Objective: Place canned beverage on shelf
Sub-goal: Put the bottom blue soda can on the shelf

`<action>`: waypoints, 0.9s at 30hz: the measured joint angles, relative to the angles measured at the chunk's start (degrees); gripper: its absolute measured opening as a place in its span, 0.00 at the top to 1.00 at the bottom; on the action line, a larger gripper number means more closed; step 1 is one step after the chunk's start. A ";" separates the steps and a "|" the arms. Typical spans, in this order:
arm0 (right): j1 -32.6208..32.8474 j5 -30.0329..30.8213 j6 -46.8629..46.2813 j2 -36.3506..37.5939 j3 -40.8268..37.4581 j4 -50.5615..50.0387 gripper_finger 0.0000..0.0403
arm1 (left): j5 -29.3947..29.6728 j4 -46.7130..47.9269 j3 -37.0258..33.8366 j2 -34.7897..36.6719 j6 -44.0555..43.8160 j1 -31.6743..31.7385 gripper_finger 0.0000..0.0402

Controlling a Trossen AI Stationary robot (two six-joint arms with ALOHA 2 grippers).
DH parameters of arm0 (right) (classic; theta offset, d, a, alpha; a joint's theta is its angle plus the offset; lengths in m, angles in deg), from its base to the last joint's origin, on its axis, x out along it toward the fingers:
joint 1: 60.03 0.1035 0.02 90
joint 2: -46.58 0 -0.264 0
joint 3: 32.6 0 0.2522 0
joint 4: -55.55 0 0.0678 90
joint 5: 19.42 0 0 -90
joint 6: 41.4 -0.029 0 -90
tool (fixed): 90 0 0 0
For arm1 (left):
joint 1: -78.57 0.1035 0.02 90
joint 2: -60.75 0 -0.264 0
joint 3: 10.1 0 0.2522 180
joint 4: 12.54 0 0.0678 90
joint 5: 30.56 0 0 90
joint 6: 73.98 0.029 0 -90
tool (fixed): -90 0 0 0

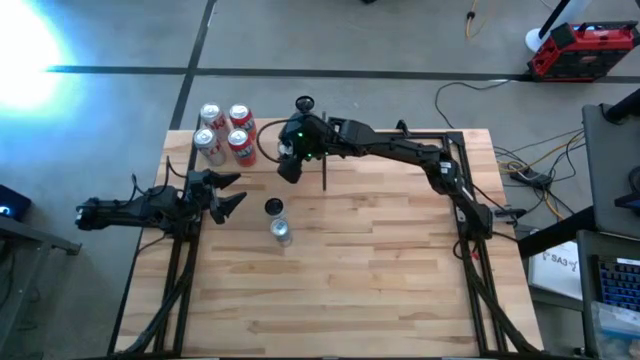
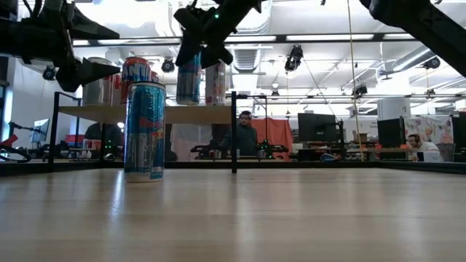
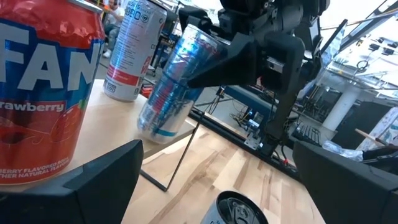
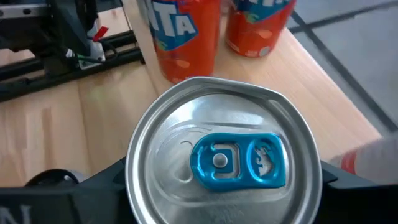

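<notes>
I see a blue-and-silver can (image 2: 145,131) on my striped blond tabletop (image 1: 380,260), red Fanta cans (image 1: 241,120) on the pale shelf (image 2: 211,113), and a blue tab (image 4: 239,161) on a silver lid.

— Position of the held can?

— My right gripper (image 1: 290,165) holds a slim can (image 2: 188,76) over the shelf (image 2: 182,113) edge, beside five cans (image 1: 224,132) standing on it.

— Elsewhere?

— Another slim can (image 1: 278,222) stands on the tabletop (image 1: 380,270) before the shelf, right of my left gripper (image 1: 232,192).
</notes>
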 joint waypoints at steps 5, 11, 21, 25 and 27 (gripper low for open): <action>-0.22 -0.34 1.76 -0.22 0.00 1.48 0.42 | 0.00 0.07 0.00 -0.02 0.00 0.00 0.01; -1.62 -1.45 3.79 -0.22 0.02 3.01 0.42 | 0.00 0.01 0.00 -0.02 0.00 0.00 0.01; -3.18 -4.12 4.81 -0.22 -0.01 2.97 0.42 | -0.01 0.03 0.00 -0.02 0.00 0.00 0.01; -3.16 -4.79 5.33 -0.46 -0.04 2.92 0.42 | 0.01 0.03 0.00 -0.02 0.00 0.00 0.01; -3.11 -5.42 5.61 -0.58 -0.04 2.92 0.40 | -0.01 0.03 0.00 -0.02 0.00 0.00 0.01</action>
